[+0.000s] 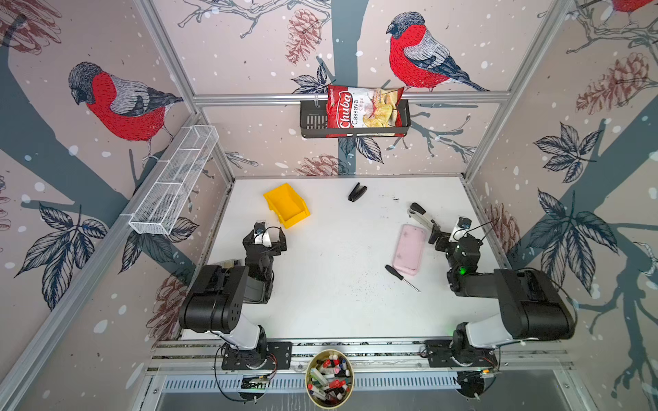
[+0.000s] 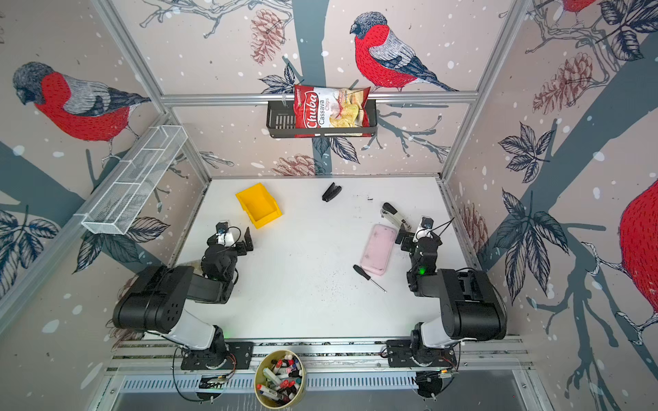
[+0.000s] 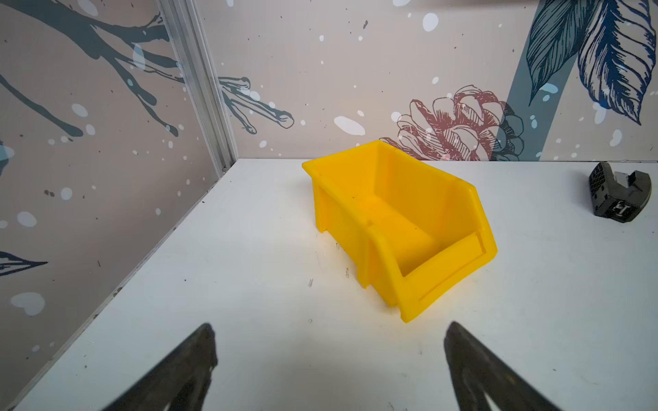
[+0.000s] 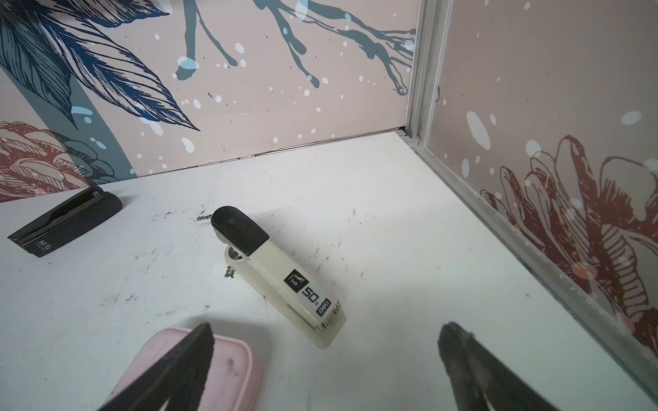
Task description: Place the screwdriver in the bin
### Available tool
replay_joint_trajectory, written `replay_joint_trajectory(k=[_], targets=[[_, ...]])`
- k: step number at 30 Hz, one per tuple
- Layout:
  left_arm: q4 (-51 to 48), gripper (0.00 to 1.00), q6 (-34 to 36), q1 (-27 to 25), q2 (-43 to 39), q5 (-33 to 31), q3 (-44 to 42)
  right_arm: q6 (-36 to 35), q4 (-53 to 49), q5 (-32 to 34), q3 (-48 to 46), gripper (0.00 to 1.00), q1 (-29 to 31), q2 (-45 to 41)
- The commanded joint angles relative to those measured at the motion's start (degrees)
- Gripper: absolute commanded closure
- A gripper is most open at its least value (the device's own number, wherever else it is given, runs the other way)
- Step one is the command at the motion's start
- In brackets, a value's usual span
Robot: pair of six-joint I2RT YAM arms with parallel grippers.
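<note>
— Where is the screwdriver (image 1: 402,279) lying for us?

— It is lying flat on the white table (image 1: 338,306), on the right in both top views. Its black handle is sitting just beside the near corner of the pink case (image 1: 410,249); we cannot tell whether they are touching. The thin shaft is pointing away from the case. Nothing is gripping it.

— Which arm are we sending?

— We are favouring the right gripper (image 4: 327,332). It is hovering by the case's far end, facing the cream stapler (image 4: 285,281), with its jaws spread wide and empty. The left gripper (image 3: 331,330) is gaping too, holding nothing and looking at the bin (image 3: 391,220). The bin is sitting upright and empty at the far left, well apart from the screwdriver.

— How are we doing the pick well?

— We are aiming for the handle, not the slippery shaft, with the jaws straddling it crosswise. We are minding the finger on the case side, because bumping the case could roll the tool.

— And afterwards?

— We are planning to lift clear before crossing the table, then release low over the bin's open top.
</note>
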Motion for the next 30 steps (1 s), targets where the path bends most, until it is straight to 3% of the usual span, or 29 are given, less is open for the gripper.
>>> replay_joint_trajectory(k=[1,30], targets=[[2.1,0.02,-0.3,0.0,-0.1,-0.2,0.0,-0.6,1.9,0.5,0.1,0.00,0.1,0.0],[2.4,0.02,-0.4,0.0,-0.2,-0.5,-0.2,-0.1,2.5,-0.2,-0.2,0.01,-0.5,-0.3]])
